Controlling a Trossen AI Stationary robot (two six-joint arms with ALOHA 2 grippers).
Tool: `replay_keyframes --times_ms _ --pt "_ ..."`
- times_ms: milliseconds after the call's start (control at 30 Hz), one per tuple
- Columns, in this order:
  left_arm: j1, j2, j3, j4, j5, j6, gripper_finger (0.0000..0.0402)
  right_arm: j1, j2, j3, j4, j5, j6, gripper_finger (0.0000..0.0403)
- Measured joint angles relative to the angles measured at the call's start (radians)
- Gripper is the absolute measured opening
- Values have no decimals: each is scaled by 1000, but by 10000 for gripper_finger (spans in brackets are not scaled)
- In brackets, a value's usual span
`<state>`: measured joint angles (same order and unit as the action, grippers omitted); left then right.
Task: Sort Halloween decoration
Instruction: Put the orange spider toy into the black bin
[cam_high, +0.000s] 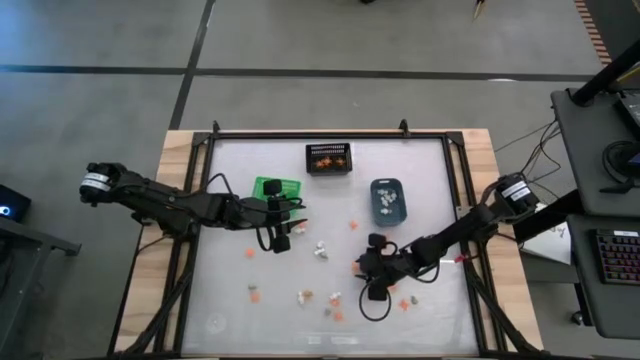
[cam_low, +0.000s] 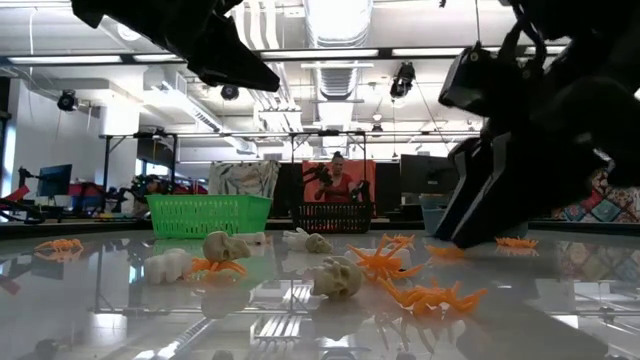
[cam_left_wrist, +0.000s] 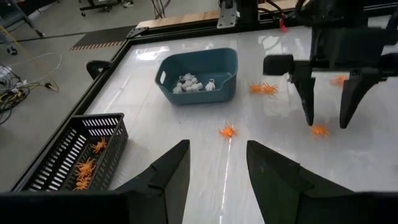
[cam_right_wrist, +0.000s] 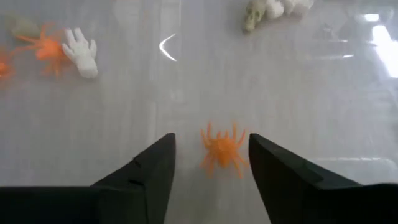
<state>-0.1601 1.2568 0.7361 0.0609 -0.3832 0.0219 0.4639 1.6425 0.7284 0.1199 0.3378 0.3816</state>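
Observation:
The Halloween decoration lies scattered on the white table: orange spiders (cam_high: 404, 303), white skulls (cam_low: 338, 277) and hands (cam_right_wrist: 82, 51). My right gripper (cam_right_wrist: 211, 152) is low over the table's middle right (cam_high: 364, 270), open, with one orange spider (cam_right_wrist: 222, 149) lying on the table between its fingers, apart from both. My left gripper (cam_left_wrist: 217, 168) hovers open beside the green bin (cam_high: 275, 187), with nothing between its fingers; another orange spider (cam_left_wrist: 228, 131) lies ahead of it.
A black mesh bin (cam_high: 328, 158) holding orange spiders stands at the far middle. A blue-grey bin (cam_high: 388, 200) with white trinkets (cam_left_wrist: 194, 85) sits to its right. A raised dark rim (cam_high: 455, 200) frames the table. A person (cam_low: 338, 180) stands far behind the table.

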Motion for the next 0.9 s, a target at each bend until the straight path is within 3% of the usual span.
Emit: replay_keyframes --times_ms 167,333,900 --pt "0 0 -7 0 0 0 141 -12 25 0 29 2 4 219" --pt "0 0 -13 7 0 0 141 -19 41 -5 35 -6 21 213" --pt "0 0 -19 7 0 0 141 -26 29 -12 28 -27 20 82"
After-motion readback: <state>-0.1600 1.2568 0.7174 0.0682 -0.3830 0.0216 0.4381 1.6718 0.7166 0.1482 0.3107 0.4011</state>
